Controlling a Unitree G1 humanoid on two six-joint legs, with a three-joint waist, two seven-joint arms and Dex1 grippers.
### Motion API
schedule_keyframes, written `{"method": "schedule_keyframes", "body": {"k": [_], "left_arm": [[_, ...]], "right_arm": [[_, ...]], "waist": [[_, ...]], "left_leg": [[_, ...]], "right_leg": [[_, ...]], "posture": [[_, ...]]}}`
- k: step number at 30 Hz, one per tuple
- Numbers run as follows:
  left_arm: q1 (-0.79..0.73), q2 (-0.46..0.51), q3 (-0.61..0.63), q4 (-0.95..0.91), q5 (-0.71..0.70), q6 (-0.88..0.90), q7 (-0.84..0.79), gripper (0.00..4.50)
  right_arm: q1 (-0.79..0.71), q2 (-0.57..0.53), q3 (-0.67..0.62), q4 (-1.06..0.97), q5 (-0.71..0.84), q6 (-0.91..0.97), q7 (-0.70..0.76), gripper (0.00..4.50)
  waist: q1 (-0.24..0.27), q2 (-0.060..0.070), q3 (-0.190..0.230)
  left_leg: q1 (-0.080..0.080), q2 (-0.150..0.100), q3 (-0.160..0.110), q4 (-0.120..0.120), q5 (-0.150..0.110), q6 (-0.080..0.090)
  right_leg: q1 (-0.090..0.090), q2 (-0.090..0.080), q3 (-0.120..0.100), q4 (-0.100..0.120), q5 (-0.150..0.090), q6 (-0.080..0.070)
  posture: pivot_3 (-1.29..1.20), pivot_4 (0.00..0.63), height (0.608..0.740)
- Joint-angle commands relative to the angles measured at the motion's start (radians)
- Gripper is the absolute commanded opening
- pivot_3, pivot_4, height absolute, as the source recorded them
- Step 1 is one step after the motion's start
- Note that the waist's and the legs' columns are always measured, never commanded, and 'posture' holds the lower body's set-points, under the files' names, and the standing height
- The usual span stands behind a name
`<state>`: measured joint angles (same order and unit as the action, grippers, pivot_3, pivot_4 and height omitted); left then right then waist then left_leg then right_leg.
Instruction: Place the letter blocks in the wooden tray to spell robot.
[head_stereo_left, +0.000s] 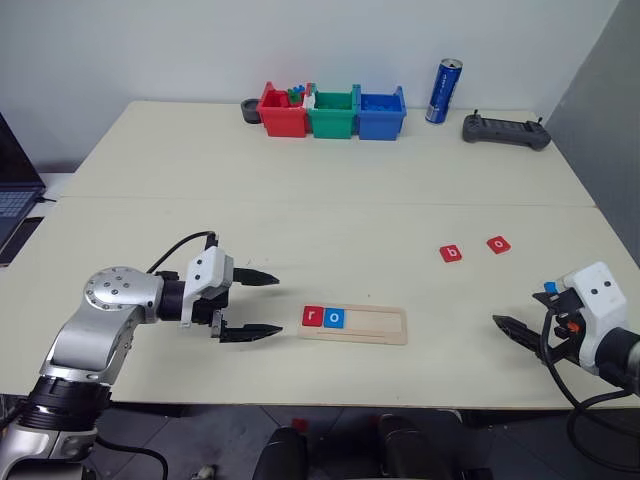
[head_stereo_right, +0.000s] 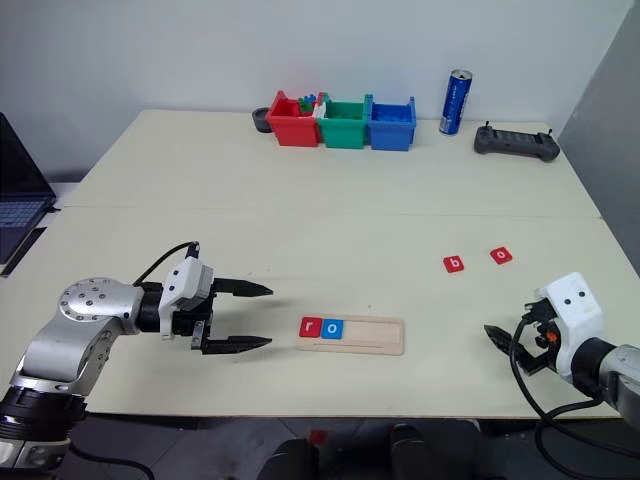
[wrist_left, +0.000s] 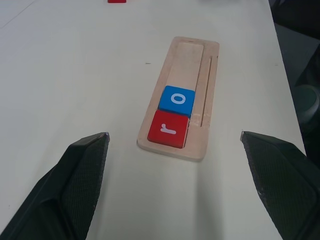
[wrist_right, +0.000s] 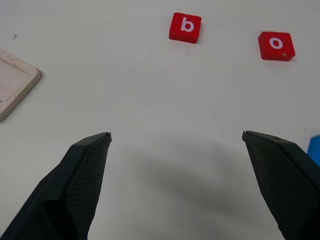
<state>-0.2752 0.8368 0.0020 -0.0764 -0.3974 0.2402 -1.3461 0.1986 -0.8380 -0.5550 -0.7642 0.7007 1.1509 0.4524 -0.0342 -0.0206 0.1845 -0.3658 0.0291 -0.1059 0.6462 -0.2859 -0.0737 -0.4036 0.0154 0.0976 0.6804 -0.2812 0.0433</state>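
The wooden tray (head_stereo_left: 385, 325) lies near the table's front edge, at the middle. A red "r" block (head_stereo_left: 312, 317) and a blue "o" block (head_stereo_left: 334, 319) sit side by side at its left end. A red "b" block (head_stereo_left: 451, 253) and a red "o" block (head_stereo_left: 498, 245) lie loose on the table, further back and to the right. My left gripper (head_stereo_left: 280, 305) hovers open just left of the tray, pointing at it, with nothing in it. My right gripper (wrist_right: 176, 133) stands open and empty near the front right edge, short of the two loose blocks. Something blue (wrist_right: 315, 149) shows beside it; no letter is visible.
Red (head_stereo_left: 283, 112), green (head_stereo_left: 333, 114) and blue (head_stereo_left: 381, 115) bins stand in a row at the back. A blue can (head_stereo_left: 443, 90) and a dark controller (head_stereo_left: 505, 130) are to their right. A laptop (head_stereo_left: 12, 195) sits off the table's left side.
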Motion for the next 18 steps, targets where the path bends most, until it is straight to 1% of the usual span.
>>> {"method": "schedule_keyframes", "body": {"k": [1, 14, 18], "left_arm": [[-0.024, -0.004, -0.011, -0.046, -0.014, 0.022, 0.009, 4.45], [-0.059, -0.025, -0.035, -0.08, -0.017, 0.072, 0.037, 4.45], [-0.06, -0.029, -0.032, -0.08, -0.016, 0.073, 0.037, 4.45]], "right_arm": [[-0.039, -0.023, -0.065, -0.039, 0.034, 0.062, -0.017, 4.5], [-0.118, -0.032, -0.091, -0.021, 0.029, 0.17, -0.047, 4.5], [-0.121, -0.037, -0.128, -0.017, 0.026, 0.21, -0.043, 4.5]], "waist": [[0.0, 0.0, 0.0], [0.0, 0.0, 0.0], [0.001, 0.0, 0.0]], "left_leg": [[0.0, 0.0, 0.0, 0.0, 0.0, 0.0], [0.0, 0.0, 0.0, 0.0, 0.0, 0.0], [0.0, 0.0, 0.0, 0.0, 0.0, 0.0]], "right_leg": [[0.0, 0.0, 0.0, 0.0, 0.0, 0.0], [0.0, 0.0, 0.0, 0.0, 0.0, 0.0], [0.0, 0.0, 0.0, 0.0, 0.0, 0.0]], "posture": [[0.0, 0.15, 0.74], [0.0, 0.15, 0.74], [0.0, 0.15, 0.74]]}}
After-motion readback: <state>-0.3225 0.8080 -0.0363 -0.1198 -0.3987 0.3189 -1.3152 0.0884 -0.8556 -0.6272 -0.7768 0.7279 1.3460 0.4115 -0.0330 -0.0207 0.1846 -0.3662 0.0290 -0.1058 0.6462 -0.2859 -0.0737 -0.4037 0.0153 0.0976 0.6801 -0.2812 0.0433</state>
